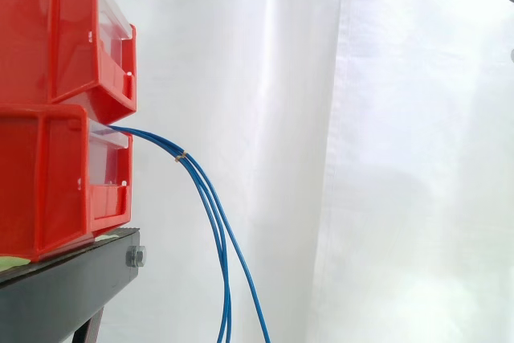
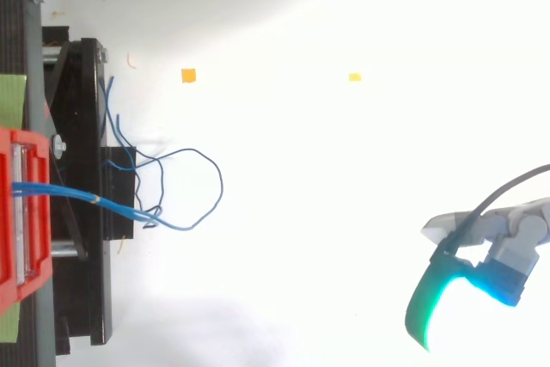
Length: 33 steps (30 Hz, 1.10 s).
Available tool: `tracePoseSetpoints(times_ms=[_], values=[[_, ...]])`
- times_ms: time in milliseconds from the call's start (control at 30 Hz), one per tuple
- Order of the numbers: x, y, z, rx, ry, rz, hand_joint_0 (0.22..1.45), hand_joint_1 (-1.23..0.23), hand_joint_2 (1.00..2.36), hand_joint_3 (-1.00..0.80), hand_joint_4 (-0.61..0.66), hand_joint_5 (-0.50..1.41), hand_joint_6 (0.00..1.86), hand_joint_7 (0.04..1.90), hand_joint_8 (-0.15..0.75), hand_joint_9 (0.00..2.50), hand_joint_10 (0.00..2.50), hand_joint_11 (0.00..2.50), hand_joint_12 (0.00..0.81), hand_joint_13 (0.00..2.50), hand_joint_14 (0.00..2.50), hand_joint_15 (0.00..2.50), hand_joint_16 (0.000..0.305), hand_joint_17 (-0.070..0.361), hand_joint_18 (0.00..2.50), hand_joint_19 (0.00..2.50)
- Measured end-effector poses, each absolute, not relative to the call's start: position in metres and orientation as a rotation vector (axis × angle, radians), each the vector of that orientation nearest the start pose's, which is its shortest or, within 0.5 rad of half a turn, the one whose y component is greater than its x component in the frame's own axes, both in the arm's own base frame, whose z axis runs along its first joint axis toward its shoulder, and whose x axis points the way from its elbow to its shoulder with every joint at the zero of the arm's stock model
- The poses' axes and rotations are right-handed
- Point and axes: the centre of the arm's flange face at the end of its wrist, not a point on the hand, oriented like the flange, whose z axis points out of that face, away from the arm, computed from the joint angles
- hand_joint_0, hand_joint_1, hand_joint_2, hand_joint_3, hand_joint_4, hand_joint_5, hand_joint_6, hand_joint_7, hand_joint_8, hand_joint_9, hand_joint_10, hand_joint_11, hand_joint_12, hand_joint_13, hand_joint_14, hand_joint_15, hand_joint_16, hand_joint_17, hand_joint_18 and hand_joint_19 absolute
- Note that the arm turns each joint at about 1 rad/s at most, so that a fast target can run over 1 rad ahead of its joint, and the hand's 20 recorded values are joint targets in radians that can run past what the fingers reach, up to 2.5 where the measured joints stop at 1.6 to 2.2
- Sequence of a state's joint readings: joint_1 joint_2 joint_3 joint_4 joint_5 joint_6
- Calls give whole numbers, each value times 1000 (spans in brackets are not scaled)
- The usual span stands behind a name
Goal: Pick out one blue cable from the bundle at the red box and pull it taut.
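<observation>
A bundle of thin blue cables [image 1: 210, 198] comes out of the lower red bin [image 1: 48, 174] and hangs down past the stand's edge. A small pale tie [image 1: 182, 155] binds them just outside the bin. From above, the cables [image 2: 77, 195] leave the red bin [image 2: 21, 212] to the right and end in loose loops [image 2: 202, 186] on the white floor. My hand [image 2: 507, 247] is far to the right of the cables, at the lower right, open and holding nothing. A device on the hand glows green and curves down-left; a cyan pad shines beside it.
A second red bin [image 1: 56, 30] is stacked on the lower one. Both sit on a black stand [image 1: 72, 279] before a white curtain. Two small orange scraps [image 2: 188, 76] [image 2: 355, 77] lie on the white floor. Wide open floor separates the hand from the stand.
</observation>
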State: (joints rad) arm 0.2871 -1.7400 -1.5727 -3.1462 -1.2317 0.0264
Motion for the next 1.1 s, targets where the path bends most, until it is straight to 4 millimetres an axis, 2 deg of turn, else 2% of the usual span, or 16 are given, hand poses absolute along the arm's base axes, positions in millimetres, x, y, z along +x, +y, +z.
tracePoseSetpoints(times_ms=[100, 133, 200, 500, 600, 800, 900, 1100], values=[[558, -8, 400, 1335, 1302, 1067, 556, -483, 1001, -483, 307, -213, 502, 749, 236, 327, 0, 0, 329, 347, 0, 0, 51, 116, 249, 216], [558, -8, 400, 1335, 1304, 1067, 558, -486, 1002, -474, 334, -207, 502, 747, 252, 355, 0, 0, 335, 347, 0, 0, 42, 95, 131, 223], [558, -7, 400, 1334, 1306, 1067, 559, -482, 1002, -479, 292, -214, 502, 755, 234, 340, 0, 0, 330, 336, 0, 0, 44, 98, 155, 214], [564, -4, 401, 1288, 1289, 1071, 553, -481, 1001, -485, 250, -231, 502, 762, 224, 325, 0, 0, 310, 331, 0, 0, 42, 95, 163, 242], [569, -3, 399, 1252, 1283, 1042, 543, -531, 1000, -499, 234, -242, 502, 759, 220, 312, 0, 0, 312, 336, 0, 0, 42, 93, 177, 240], [581, -2, 376, 1241, 1302, 970, 538, -623, 1000, -500, 225, -249, 502, 761, 218, 311, 0, 0, 308, 373, 0, 0, 37, 84, 203, 255], [586, -1, 369, 1240, 1290, 960, 567, -734, 1000, -500, 214, -252, 502, 755, 210, 320, 0, 0, 301, 377, 0, 0, 36, 80, 227, 229], [596, -4, 367, 1234, 1192, 930, 580, -822, 1000, -500, 207, -254, 502, 750, 209, 334, 0, 0, 300, 382, 0, 0, 36, 81, 263, 209]])
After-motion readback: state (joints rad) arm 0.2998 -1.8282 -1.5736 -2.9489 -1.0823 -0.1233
